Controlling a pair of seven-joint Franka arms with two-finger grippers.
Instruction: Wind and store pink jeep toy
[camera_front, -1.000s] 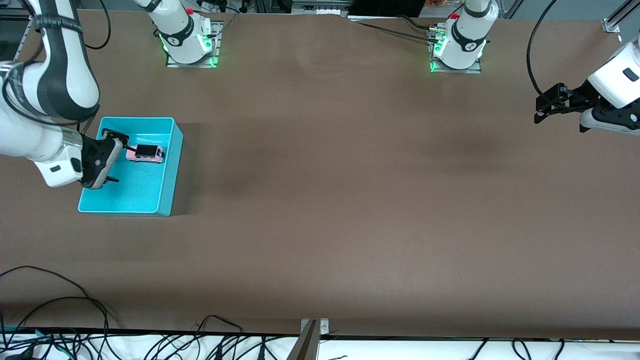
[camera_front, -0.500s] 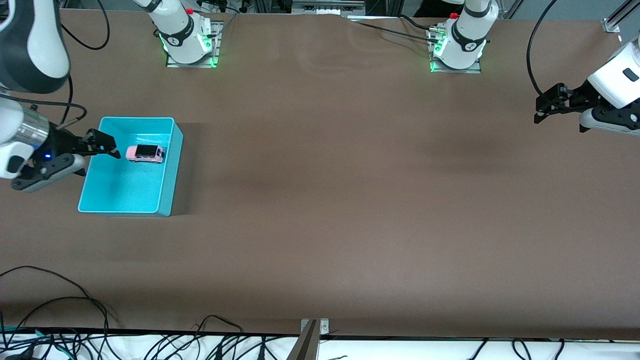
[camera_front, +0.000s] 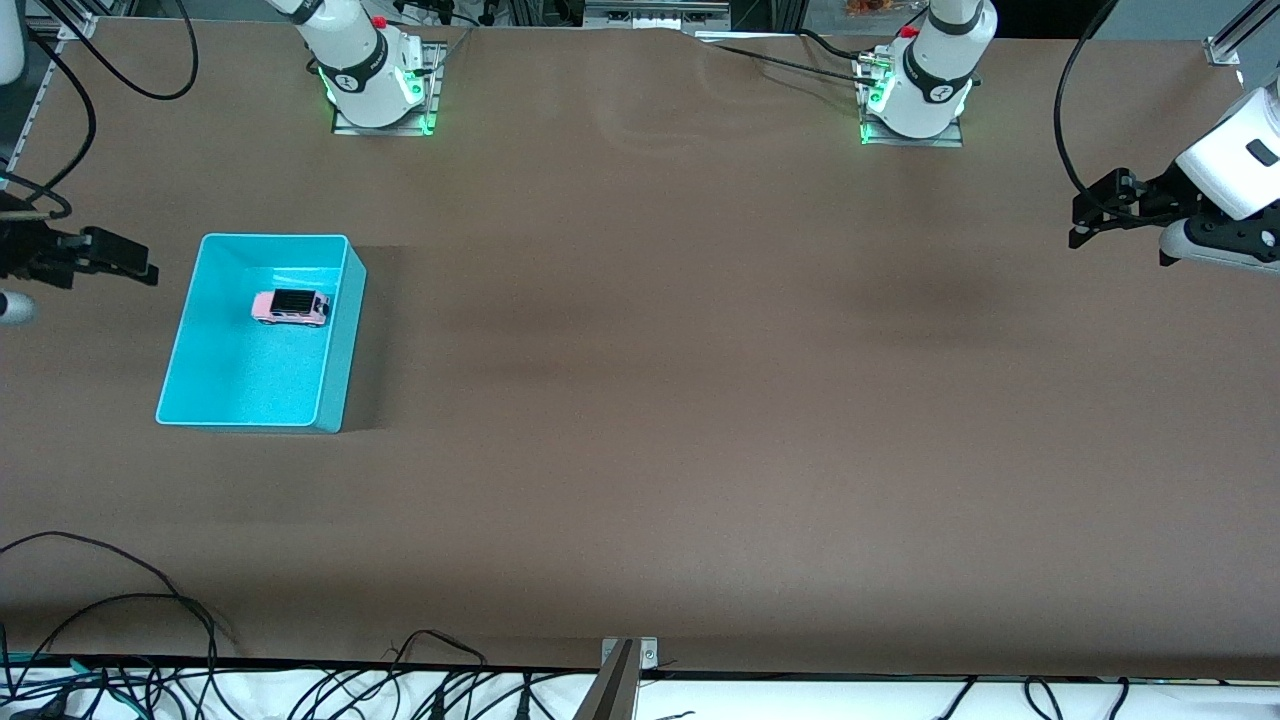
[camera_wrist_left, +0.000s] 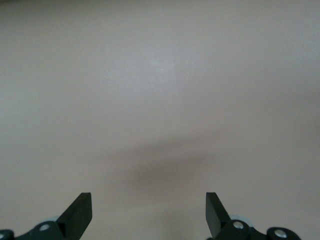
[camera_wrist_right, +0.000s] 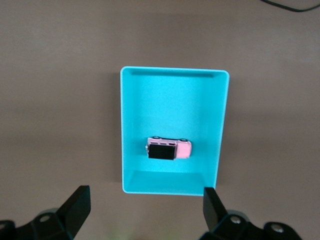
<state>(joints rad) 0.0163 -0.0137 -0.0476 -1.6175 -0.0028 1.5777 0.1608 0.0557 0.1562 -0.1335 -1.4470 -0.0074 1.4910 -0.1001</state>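
The pink jeep toy (camera_front: 290, 306) stands on its wheels inside the cyan bin (camera_front: 225, 395), in the half farther from the front camera. It also shows in the right wrist view (camera_wrist_right: 169, 148), lying in the bin (camera_wrist_right: 200, 100). My right gripper (camera_front: 140, 268) is open and empty, up in the air over bare table beside the bin, at the right arm's end of the table; its jaws (camera_wrist_right: 146, 200) stand wide apart. My left gripper (camera_front: 1078, 226) is open and empty over bare table at the left arm's end, where the arm waits; its own view (camera_wrist_left: 148, 200) shows only table.
The brown table (camera_front: 700, 400) stretches between the two arms. The two arm bases (camera_front: 375, 75) (camera_front: 915, 90) stand along the edge farthest from the front camera. Loose cables (camera_front: 150, 620) lie at the nearest edge.
My right gripper has pulled out of the bin and moved away toward the right arm's end of the table. The jeep stays in the bin. The left arm has not moved.
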